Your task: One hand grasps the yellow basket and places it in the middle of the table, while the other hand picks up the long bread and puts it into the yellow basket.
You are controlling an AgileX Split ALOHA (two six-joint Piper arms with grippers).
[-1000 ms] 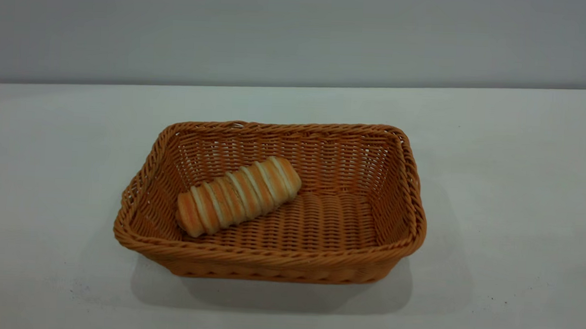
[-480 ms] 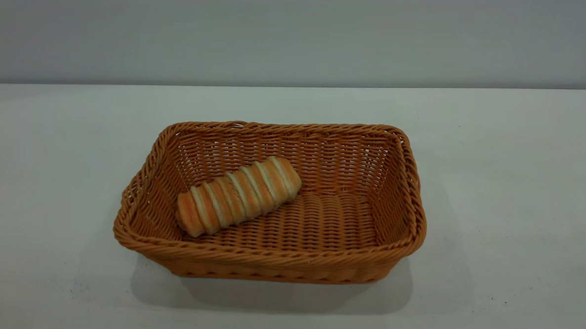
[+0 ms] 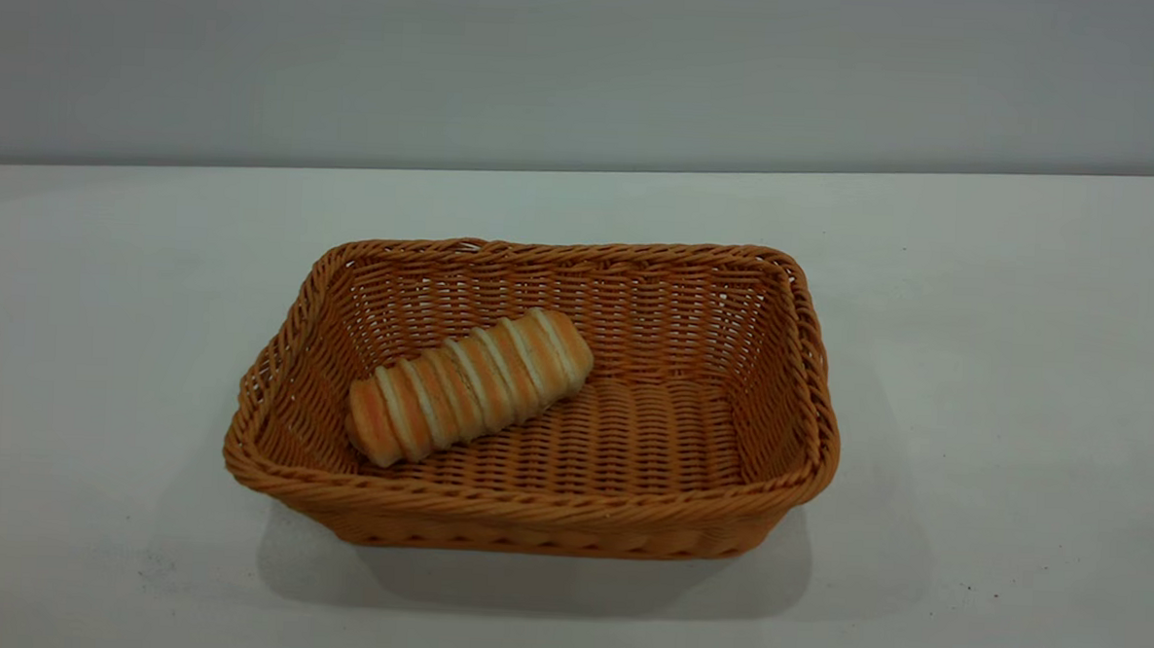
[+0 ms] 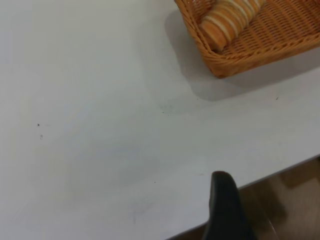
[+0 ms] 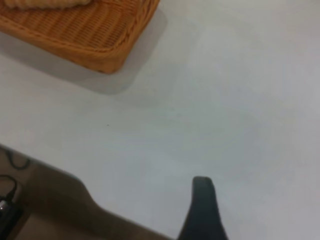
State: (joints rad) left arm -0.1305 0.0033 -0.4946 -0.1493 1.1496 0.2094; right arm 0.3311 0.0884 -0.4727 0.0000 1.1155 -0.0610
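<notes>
Orange-tan woven wicker basket (image 3: 535, 400) sits mid-tabletop (image 3: 1003, 382), the golden-brown ridged bread roll (image 3: 469, 386) lying inside toward its left. Both claws hang back at the tabletop's near edge, well apart from the basket; their spread I cannot tell.

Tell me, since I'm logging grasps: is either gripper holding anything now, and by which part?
Nothing is held. The long bread lies loose in the yellow basket, and both grippers are back near the table edge, clear of both.
</notes>
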